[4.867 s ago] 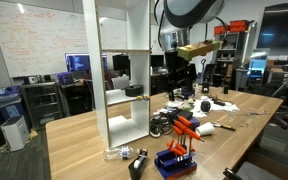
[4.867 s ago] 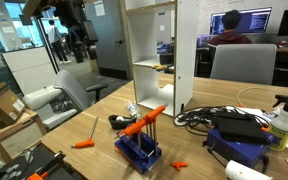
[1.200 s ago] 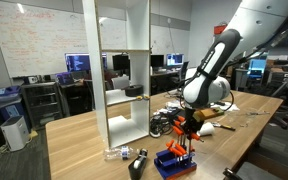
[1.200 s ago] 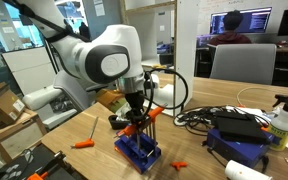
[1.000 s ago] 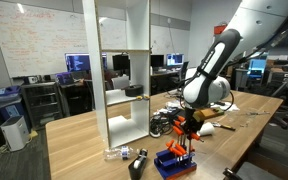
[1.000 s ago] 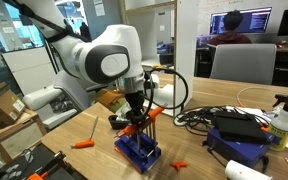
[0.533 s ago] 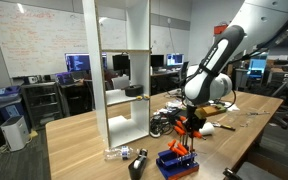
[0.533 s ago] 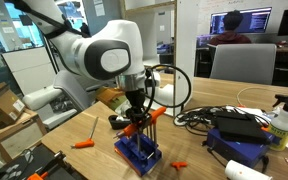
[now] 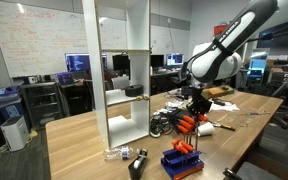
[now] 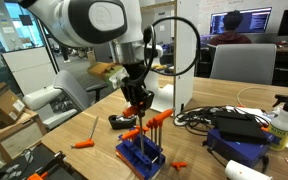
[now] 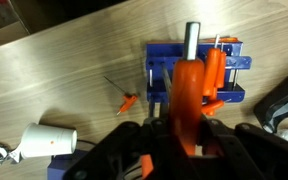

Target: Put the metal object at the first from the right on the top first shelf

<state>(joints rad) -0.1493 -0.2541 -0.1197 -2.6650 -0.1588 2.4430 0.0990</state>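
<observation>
Raised since half a second ago: the gripper (image 10: 136, 106) now stands above the blue tool rack (image 10: 141, 156) rather than down among its tools, and the arm sits higher in both exterior views. The gripper is clamped on the metal object (image 11: 191, 92). In the wrist view its orange handle is held at the centre, with the metal end pointing away from the camera over the rack. The object appears lifted off the rack and hangs above the wooden table (image 9: 84, 135) without touching it.

Other orange-handled tools (image 10: 159, 118) stand slotted in the rack. One small orange tool (image 10: 82, 145) lies loose on the table near the rack.

The top first shelf (image 9: 124, 51) of the white shelving unit (image 9: 89, 80) is well apart from the gripper — the object is not on it.
</observation>
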